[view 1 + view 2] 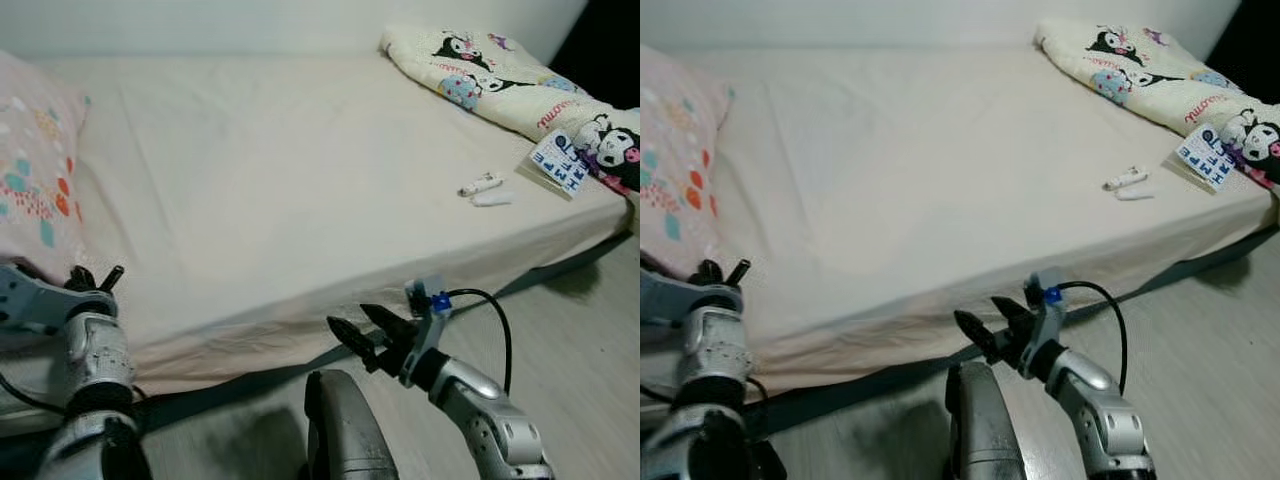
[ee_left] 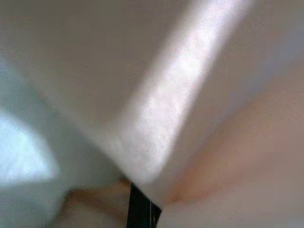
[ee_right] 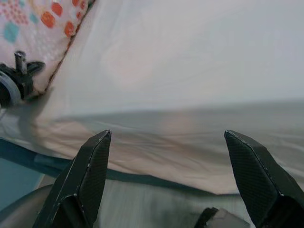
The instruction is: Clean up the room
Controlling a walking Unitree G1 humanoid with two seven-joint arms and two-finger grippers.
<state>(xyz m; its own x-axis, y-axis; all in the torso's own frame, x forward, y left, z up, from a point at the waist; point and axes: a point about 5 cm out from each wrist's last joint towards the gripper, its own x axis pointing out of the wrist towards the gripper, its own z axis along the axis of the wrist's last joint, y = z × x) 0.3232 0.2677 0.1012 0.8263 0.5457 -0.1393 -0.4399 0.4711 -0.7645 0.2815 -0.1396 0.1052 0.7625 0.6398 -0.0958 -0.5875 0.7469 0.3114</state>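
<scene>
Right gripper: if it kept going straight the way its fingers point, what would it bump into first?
Probably the bed. The right gripper, fingers open and holding nothing, aims at the sheet hanging over the bed's near edge. Nothing lies between them in the right wrist view, though how far off the edge is stays unclear.

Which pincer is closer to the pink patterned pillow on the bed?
Left. The left pincer sits right at the pillow, by its lower edge. The right pincer is open, in front of the bed's edge near the middle, well away from the pillow.
</scene>
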